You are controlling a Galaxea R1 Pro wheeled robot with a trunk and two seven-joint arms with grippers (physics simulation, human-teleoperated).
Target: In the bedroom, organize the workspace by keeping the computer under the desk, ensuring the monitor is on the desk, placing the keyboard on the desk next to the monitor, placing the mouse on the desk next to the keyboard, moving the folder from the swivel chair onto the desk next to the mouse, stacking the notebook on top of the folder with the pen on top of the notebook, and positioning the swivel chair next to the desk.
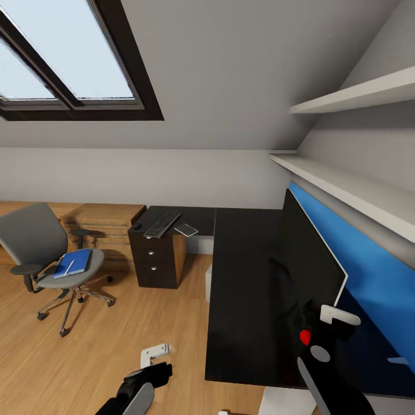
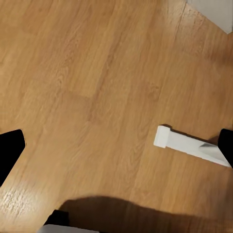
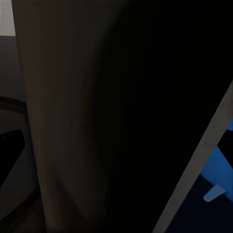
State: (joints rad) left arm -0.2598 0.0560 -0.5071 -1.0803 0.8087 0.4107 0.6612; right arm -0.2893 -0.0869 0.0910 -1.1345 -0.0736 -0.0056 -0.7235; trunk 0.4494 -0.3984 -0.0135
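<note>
The monitor [image 1: 308, 259] stands edge-on along the right part of the black desk [image 1: 242, 276], in front of the blue back panel. My right gripper [image 1: 323, 320] is at the monitor's near lower corner, open, one finger on each side of the panel. Up close in the right wrist view, the dark screen [image 3: 145, 121] lies between the fingers. On the desk's far wing lie the keyboard [image 1: 162, 225], a small black mouse [image 1: 137, 226] and a pale flat pad [image 1: 186, 230]. The blue folder [image 1: 74, 262], with a white pen on it, lies on the swivel chair [image 1: 40, 242]. My left gripper [image 1: 155, 356] hangs open over the floor.
A pale computer box [image 1: 208, 282] shows under the desk beside the drawer unit [image 1: 155, 259]. A low light-wood cabinet [image 1: 104, 222] stands against the far wall behind the chair. Two white wall shelves [image 1: 351, 187] run above the monitor. Wood floor [image 2: 97, 87] lies under the left gripper.
</note>
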